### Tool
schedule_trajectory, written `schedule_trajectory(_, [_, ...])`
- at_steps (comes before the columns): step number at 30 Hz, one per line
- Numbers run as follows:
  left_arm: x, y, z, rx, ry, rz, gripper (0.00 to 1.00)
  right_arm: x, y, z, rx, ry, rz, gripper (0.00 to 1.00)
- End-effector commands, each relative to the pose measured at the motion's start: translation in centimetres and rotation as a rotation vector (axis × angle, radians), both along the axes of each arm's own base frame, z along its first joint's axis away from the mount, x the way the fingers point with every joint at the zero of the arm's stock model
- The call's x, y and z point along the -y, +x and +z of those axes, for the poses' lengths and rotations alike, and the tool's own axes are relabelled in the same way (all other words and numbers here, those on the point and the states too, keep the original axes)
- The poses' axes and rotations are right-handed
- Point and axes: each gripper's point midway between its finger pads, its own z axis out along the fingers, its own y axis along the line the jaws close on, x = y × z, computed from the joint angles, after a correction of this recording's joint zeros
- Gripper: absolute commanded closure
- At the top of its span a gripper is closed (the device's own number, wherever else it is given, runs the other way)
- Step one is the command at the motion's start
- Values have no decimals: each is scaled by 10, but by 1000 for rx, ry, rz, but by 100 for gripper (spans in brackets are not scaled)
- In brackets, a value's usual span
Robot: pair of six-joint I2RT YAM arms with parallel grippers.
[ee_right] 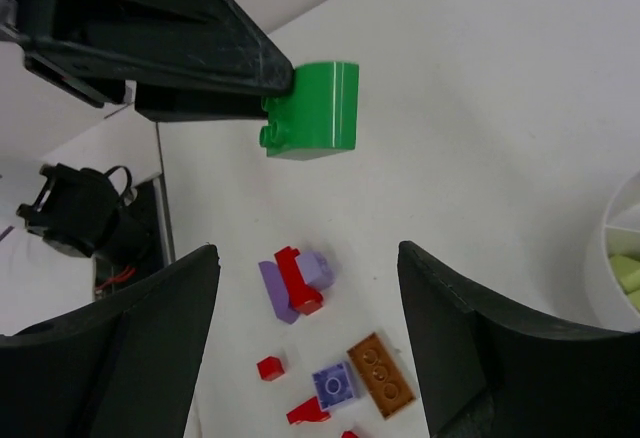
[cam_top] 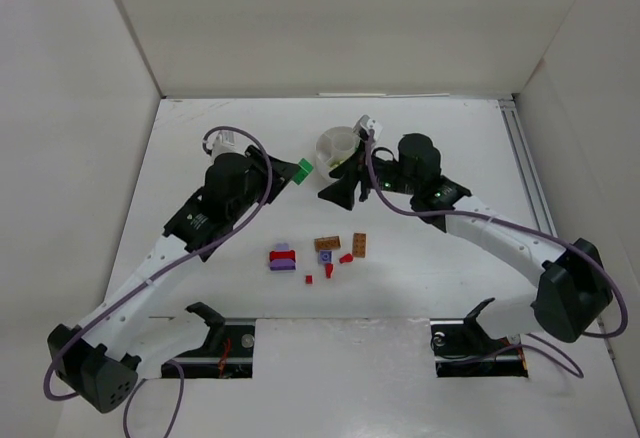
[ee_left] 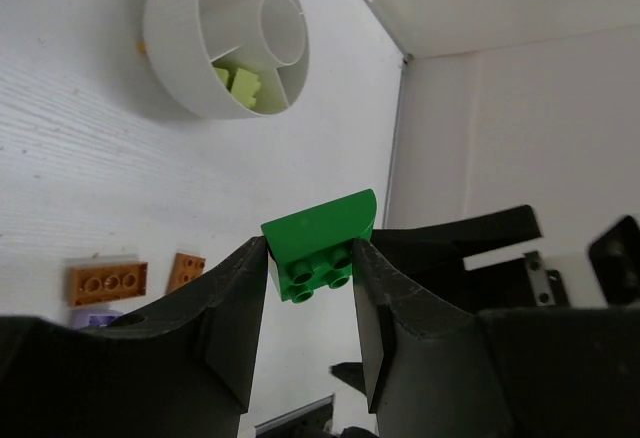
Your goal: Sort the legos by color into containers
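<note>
My left gripper (ee_left: 310, 258) is shut on a green brick (ee_left: 320, 243), held above the table left of the white divided dish (cam_top: 337, 148); the brick also shows in the top view (cam_top: 303, 169) and the right wrist view (ee_right: 312, 110). The dish (ee_left: 225, 38) holds lime-yellow bricks (ee_left: 240, 83) in one wedge. My right gripper (ee_right: 305, 298) is open and empty, next to the dish, above the loose pile. On the table lie orange-brown bricks (cam_top: 358, 245), red bricks (cam_top: 345, 258), and a purple-and-red stack (cam_top: 282, 257).
White walls enclose the table on the left, back and right. A metal rail (cam_top: 525, 173) runs along the right side. Purple cables loop over both arms.
</note>
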Motion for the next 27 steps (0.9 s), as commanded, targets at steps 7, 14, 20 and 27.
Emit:
schedule_trajectory(7, [8,-6,45,144,-72,-37,66,-31,-15,42,53,104,123,22])
schedule_trajectory(14, [17,-11,50,164,-81,-76,66,-42,-2,49,49,119,97,20])
schedule_trajectory(20, [20,-13,52,171,-86,-85,66,-54,5,56,58,127,106,27])
schedule_trajectory(27, [20,-12,54,183,-84,-88,66,-56,2,55,64,124,134,78])
